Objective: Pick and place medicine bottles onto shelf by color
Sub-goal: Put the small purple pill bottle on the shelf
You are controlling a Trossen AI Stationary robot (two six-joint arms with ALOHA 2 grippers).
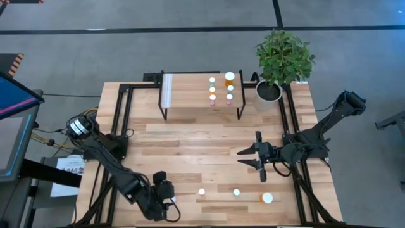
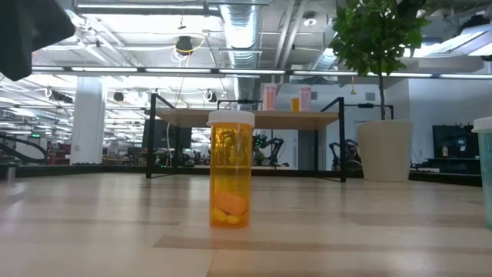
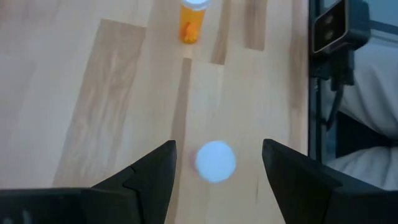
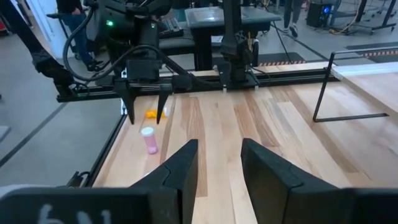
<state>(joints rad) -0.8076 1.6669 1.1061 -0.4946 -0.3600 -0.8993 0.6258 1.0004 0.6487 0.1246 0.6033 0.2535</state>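
My left gripper (image 3: 214, 163) hangs partly open above a pink bottle (image 3: 215, 162); I'd center it, descend straight, then close gently.

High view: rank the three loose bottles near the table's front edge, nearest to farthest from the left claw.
From the left claw, open at the front left:
1. left bottle, just to the claw's right.
2. middle bottle, near the table's centre line.
3. orange bottle, rightmost, below the right claw.
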